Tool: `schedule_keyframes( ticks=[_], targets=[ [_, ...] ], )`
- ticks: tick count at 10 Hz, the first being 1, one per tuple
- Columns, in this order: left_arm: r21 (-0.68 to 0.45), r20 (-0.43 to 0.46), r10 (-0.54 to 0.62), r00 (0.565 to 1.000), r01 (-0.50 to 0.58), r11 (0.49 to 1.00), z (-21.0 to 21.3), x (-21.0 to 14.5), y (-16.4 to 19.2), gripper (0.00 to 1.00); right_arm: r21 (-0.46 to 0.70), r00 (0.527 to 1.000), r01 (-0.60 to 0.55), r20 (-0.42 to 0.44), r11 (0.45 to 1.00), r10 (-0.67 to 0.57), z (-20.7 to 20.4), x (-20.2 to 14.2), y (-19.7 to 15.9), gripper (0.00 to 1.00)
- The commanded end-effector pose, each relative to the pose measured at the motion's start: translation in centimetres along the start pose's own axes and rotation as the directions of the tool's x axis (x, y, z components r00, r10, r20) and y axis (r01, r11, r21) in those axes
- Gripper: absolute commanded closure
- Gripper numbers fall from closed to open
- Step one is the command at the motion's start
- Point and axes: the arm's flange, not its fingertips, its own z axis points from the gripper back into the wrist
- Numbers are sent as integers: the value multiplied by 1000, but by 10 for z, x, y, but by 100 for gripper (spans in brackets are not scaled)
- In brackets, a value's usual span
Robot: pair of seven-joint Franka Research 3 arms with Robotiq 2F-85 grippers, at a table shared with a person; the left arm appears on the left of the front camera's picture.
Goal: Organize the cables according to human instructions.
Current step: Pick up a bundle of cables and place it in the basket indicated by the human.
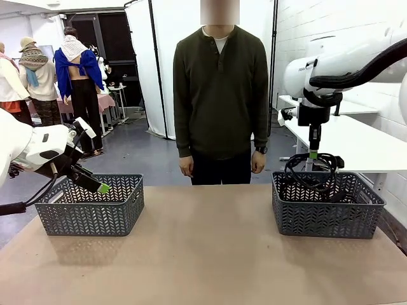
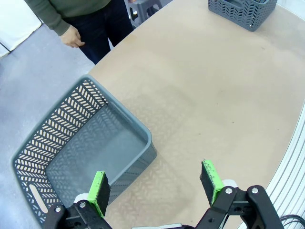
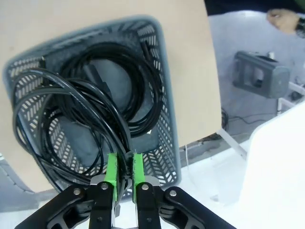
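Front view: 2 baskets [image 1: 89, 216], R pincer [image 1: 313, 154] pinching cable [image 1: 311, 168], L pincer [image 1: 102, 188] spread.

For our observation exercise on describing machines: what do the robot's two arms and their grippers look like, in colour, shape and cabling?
Both arms are white with rounded shells. Black hoses run along them. The left gripper is black, with two fingers tipped in bright green pads. The right gripper is the same: a black linkage and two narrow green pads.
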Motion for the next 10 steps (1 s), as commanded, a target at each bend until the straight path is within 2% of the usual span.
schedule_keyframes(
  ticks=[1,7,10],
  targets=[
    [0,4,18,1000,-18,1000,-1,-1,1,0,-11,997,-63,36,998,64,-14,-7,6,100],
    [0,4,18,1000,-18,1000,-1,-1,1,0,5,999,-48,-20,999,48,-36,3,-2,98],
    [0,4,18,1000,-18,1000,-1,-1,1,0,11,1000,25,1,1000,-25,-41,4,-4,40]
  ],
)
